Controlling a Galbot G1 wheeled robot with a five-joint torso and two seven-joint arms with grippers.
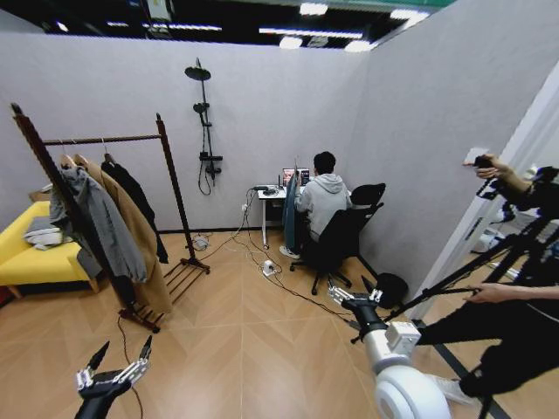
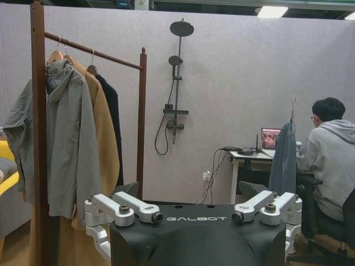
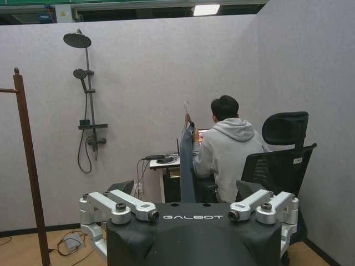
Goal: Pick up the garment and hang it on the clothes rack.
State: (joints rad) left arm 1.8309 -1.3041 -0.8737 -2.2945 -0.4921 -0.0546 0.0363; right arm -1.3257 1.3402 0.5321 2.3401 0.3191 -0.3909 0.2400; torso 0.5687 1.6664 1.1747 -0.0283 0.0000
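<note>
Approach step, nothing grasped yet: garment (image 1: 290,214) hangs on its hanger by the desk, well apart from clothes rack (image 1: 113,205), left gripper (image 1: 113,365) and right gripper (image 1: 354,298) both spread open & empty; next needs reaching the hanger w/ one gripper.

You see soft matt cloth on the garment (image 2: 284,160), smooth dark-stained wood on the clothes rack (image 2: 37,138), and satin silver metal fingers (image 2: 133,208) above glossy wood-look flooring (image 1: 253,349)

Grey walls (image 1: 262,96), wood floor (image 1: 244,349), yellow sofa (image 1: 26,253)
</note>
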